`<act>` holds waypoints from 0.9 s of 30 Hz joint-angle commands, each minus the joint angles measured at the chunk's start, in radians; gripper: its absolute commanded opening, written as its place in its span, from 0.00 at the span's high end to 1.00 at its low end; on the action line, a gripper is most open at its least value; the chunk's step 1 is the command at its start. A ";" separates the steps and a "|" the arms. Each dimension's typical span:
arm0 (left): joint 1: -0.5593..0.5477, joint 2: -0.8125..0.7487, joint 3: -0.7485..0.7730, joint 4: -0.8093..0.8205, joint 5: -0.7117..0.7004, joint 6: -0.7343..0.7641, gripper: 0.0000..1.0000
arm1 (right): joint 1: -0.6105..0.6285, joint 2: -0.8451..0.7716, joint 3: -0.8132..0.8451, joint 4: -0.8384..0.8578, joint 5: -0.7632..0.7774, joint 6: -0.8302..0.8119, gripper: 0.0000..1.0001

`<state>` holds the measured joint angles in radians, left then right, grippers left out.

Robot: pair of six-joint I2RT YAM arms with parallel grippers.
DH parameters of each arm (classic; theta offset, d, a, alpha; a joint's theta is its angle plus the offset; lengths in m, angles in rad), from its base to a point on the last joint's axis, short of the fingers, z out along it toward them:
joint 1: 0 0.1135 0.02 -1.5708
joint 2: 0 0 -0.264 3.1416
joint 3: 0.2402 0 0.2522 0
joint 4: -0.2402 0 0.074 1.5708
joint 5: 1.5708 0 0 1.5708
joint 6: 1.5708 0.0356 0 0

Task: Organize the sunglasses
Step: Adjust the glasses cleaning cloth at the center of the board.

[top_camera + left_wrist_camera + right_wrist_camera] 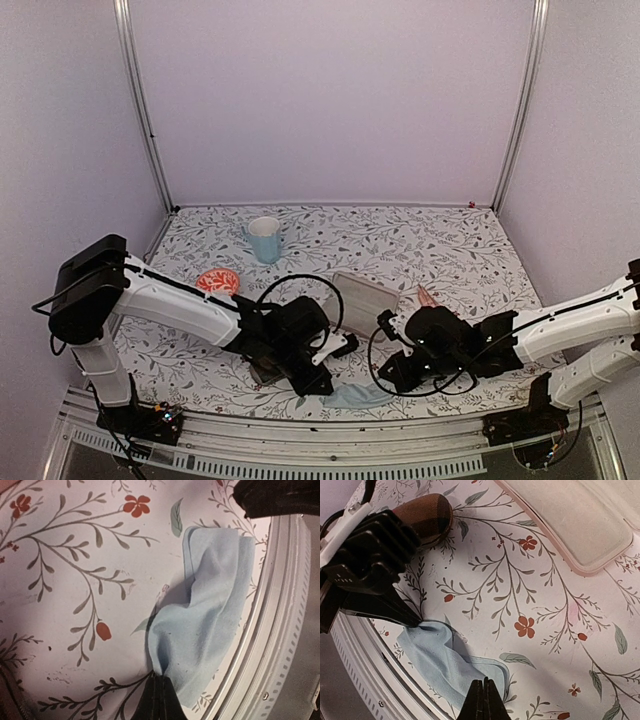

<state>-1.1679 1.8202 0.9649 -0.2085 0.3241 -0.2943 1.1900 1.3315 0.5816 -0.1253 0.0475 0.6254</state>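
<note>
- Hidden: the sunglasses cannot be made out in any of the three views, so their place cannot be told.
- Partly hidden: a small pinkish pointed object [427, 296] shows beside the right arm in the top view. Too little of it shows to identify it.
- Cut off: one brown checked oblong case [427, 512] lies just behind the left gripper, which covers its near end in the right wrist view.
- Cut off: one pale rectangular container with a pinkish rim [580, 525] runs out of the right wrist view at the top.
- One light blue cloth [210, 620] lies crumpled on the floral-printed table surface [450, 250], at the near edge beside the metal rail.
- Left gripper [158, 685]: jaws pressed together, pinching one corner of the light blue cloth.
- Right gripper [483, 690]: jaws pressed together above the opposite edge of the light blue cloth.
- The two grippers are near each other, with the cloth lying slack between them.
- Farther back, well apart from the grippers, are one pale blue cup [265, 240], standing upright, and one small orange-red patterned bowl [217, 281].
</note>
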 commanded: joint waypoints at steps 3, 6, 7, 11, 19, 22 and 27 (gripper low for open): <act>-0.008 -0.022 0.029 -0.013 0.007 0.018 1.00 | -0.033 -0.007 -0.026 0.029 -0.031 -0.001 0.97; -0.008 -0.029 0.024 -0.015 0.012 0.018 1.00 | -0.035 0.077 -0.002 0.027 -0.058 -0.014 0.89; -0.009 -0.032 0.021 -0.016 0.014 0.018 1.00 | -0.036 0.103 0.008 0.027 -0.067 -0.018 0.86; -0.007 -0.048 0.009 -0.023 0.012 0.018 1.00 | -0.035 0.188 0.041 0.027 -0.096 -0.037 0.82; -0.007 -0.040 0.003 -0.014 0.015 0.018 1.00 | -0.034 0.209 0.040 0.039 -0.126 -0.044 0.89; -0.005 -0.038 0.002 -0.012 0.016 0.020 1.00 | -0.035 0.195 0.034 0.034 -0.121 -0.040 0.95; -0.003 -0.042 -0.002 -0.010 0.009 0.018 1.00 | -0.035 0.161 0.034 0.028 -0.103 -0.039 1.00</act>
<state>-1.1679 1.7947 0.9733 -0.2218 0.3286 -0.2844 1.1580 1.5249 0.6193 -0.0864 -0.0628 0.5865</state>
